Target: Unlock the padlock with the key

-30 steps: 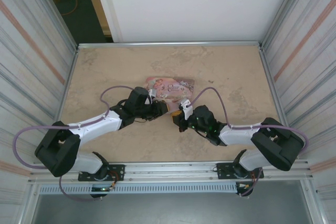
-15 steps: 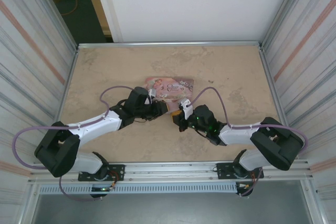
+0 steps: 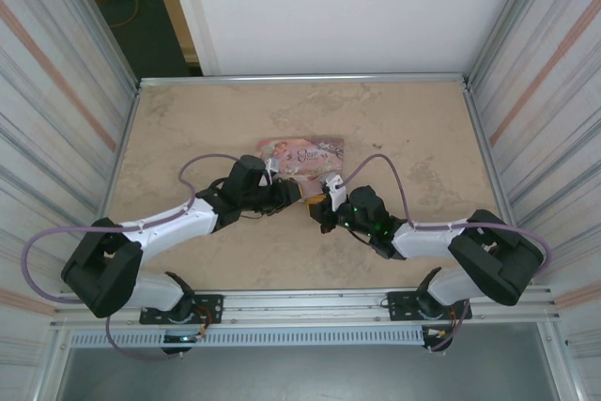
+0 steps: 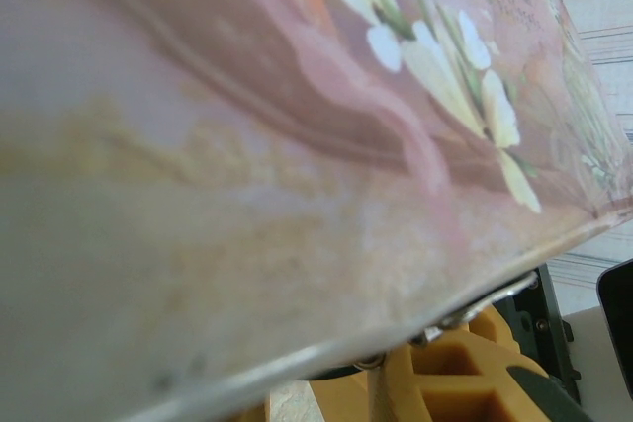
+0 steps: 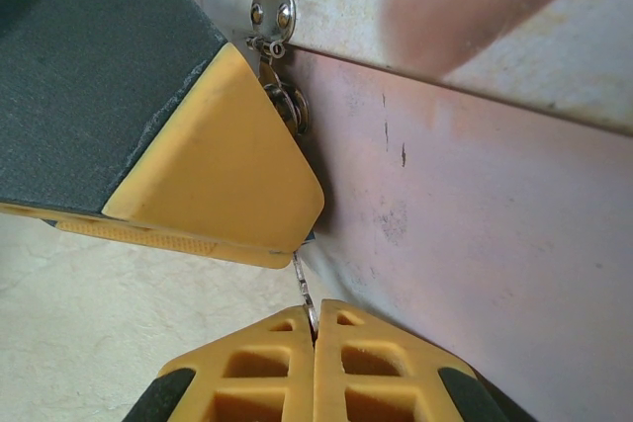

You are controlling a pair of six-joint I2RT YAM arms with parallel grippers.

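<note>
The padlock (image 5: 288, 104) is mostly hidden. Only its thin metal loop shows below the riveted hasp (image 5: 272, 9) of the pink tin (image 5: 475, 205), tucked behind one of the left fingers (image 5: 218, 155), a yellow wedge with a dark pad. The left fingers are clamped. The right fingers (image 5: 376, 373), ribbed yellow plastic, pinch the key (image 5: 305, 289), a grey sliver against the tin's scuffed wall, above the mottled beige table (image 3: 188, 129).

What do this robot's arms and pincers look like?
The left arm and right arm wear white shells with black joints and chunky black shoulder blocks, a lilac cable looping along each. The left pincer and right pincer have yellow-orange fingers with waffle-like cut-outs and dark grey pads.
</note>
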